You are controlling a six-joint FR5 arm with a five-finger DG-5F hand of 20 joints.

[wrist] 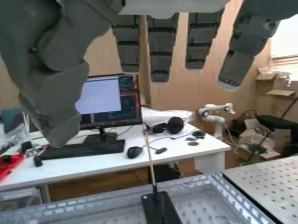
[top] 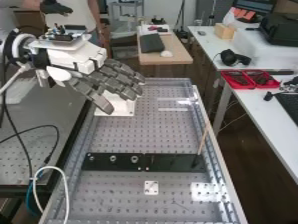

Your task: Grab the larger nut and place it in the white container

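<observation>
Larger nut (top: 113,158): round, metallic, on flat black bar (top: 169,162); dark grey fingers (top: 118,82) straight, apart.

A white robot arm (top: 6,24), black-ringed at the wrist, bears a white housing (top: 76,60) and dark grey hand (top: 90,84) with blocky, segmented fingers (top: 124,76).

I log a robotics lab: robot arm (top: 78,61) at a perforated worktop (top: 133,132), monitor (wrist: 100,100) and keyboard (wrist: 83,151) on a white desk (wrist: 100,163).
</observation>
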